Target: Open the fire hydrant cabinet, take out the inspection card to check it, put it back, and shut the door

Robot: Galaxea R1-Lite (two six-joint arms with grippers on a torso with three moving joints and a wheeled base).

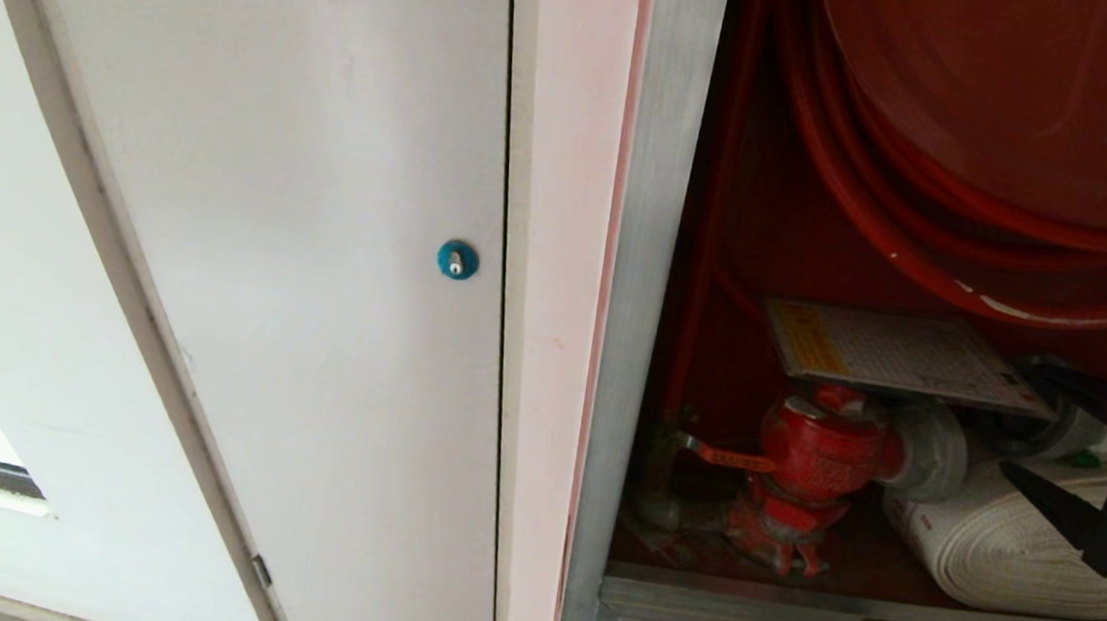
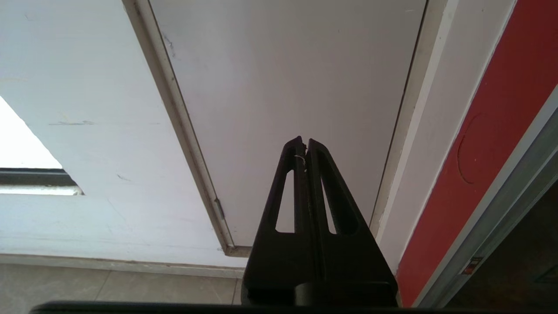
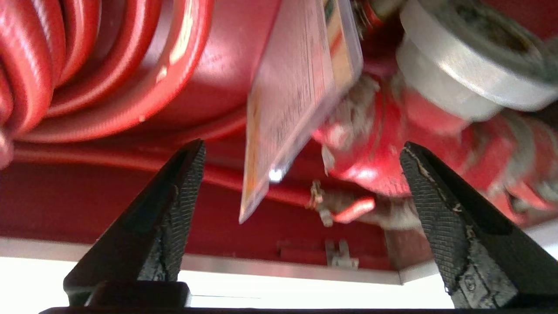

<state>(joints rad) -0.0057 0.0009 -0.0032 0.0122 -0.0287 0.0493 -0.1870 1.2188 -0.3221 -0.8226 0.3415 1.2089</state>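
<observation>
One thin sheet is what we have to handle: the inspection card lies flat inside the open fire hydrant cabinet, resting on top of the red valve, under the coiled red hose and next to the rolled white hose. Our right gripper is in the cabinet with its jaws spread wide and nothing between them; the card hangs apart from both pads. Our left gripper is pressed closed, idle in front of the white door. We judge the card light, bendy and slick in its plastic sleeve, so it would flex or slide under a loose pinch. We would take it by a free edge or corner, pads flat on both faces, clear of the valve.
</observation>
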